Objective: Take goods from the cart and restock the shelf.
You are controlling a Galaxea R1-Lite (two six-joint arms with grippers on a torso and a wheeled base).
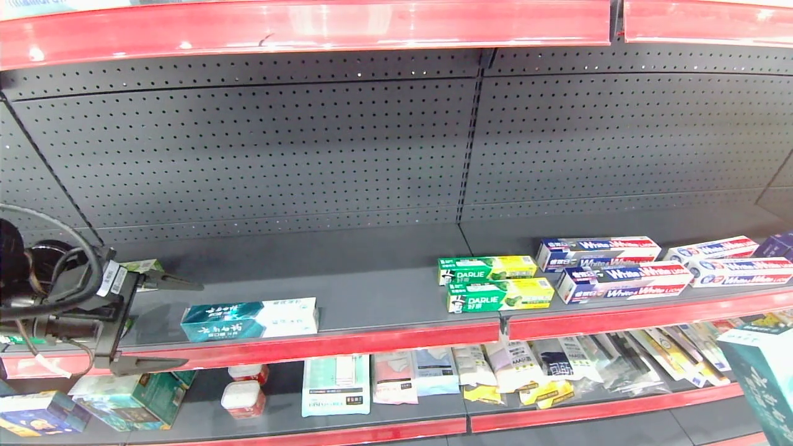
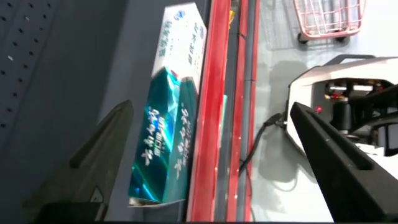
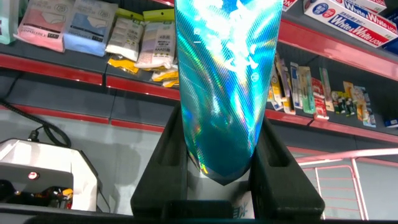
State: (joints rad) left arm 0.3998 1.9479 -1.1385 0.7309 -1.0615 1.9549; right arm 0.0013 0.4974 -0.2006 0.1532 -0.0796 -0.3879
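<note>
**Ops:** Which step are you on?

**Me:** Head view first. My left hand (image 1: 192,324) is at the left edge of the frame with its fingers spread, and nothing is in it. A teal-and-white toothpaste box (image 1: 249,319) lies flat at the front lip of the shelf (image 1: 372,272), lower left of centre and just beside that hand. I'd call that unit placed. A second teal box (image 1: 759,378) pokes in at the lower right corner, short of the shelf.

**Ops:** Left wrist?

**Me:** It agrees. The left hand (image 2: 211,107) is released. The toothpaste box (image 2: 168,124) sits on the shelf board along the red edge strip, apart from both fingers. The cart (image 2: 326,18) is on the floor beyond.

**Ops:** Right wrist?

**Me:** My right hand (image 3: 224,155) is clenched on the second teal box (image 3: 224,81). The box stands upright, pinched near one end, with most of its length sticking out past the fingers.

**Ops:** Next move?

**Me:** My guess is to pull the left hand clear, then bring the right one up over the red lip. The box goes down flat on the open board beside the first, short of the green boxes (image 1: 495,282).

**Ops:** How does the box look?

**Me:** It's a long, thin carton with a shiny holographic teal face. It looks light and the finish looks slick. Held by one end, it could swing, so it needs a level set-down.
</note>
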